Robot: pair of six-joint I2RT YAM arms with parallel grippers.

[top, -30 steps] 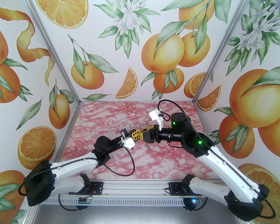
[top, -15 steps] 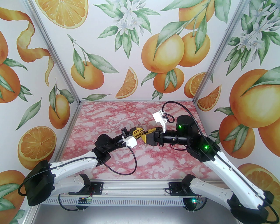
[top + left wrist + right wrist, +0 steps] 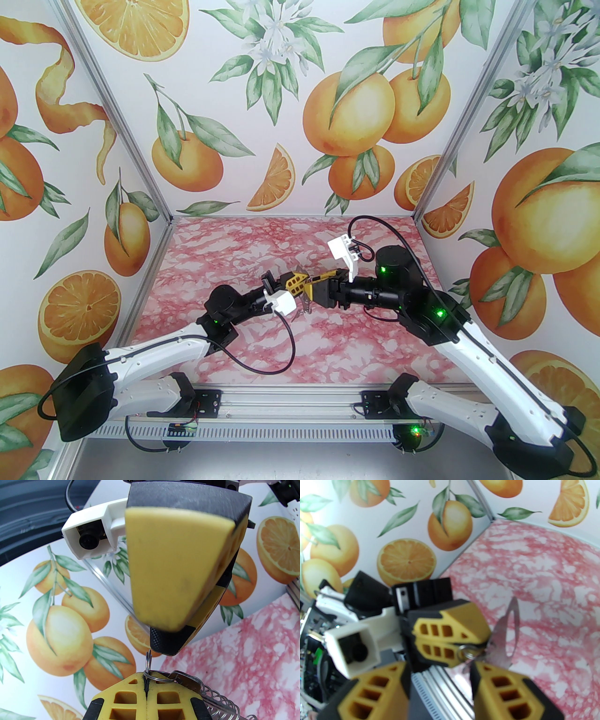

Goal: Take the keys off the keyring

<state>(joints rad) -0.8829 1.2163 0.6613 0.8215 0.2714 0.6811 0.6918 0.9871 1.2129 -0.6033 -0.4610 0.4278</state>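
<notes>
Two pairs of fingers [image 3: 294, 284] crowd the keyring [image 3: 498, 632], table [image 3: 375, 347] edges well apart.

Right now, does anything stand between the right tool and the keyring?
Nothing visible does. The open right tool sits just short of the keyring, which the shut left tool holds, with no other thing in the gap.

No writing, label, brand, number or sign can be read on the orange-print walls [image 3: 300, 93], the pink marbled bench [image 3: 375, 337], or the tiny circuit board [image 3: 180, 429] at lower left.
</notes>
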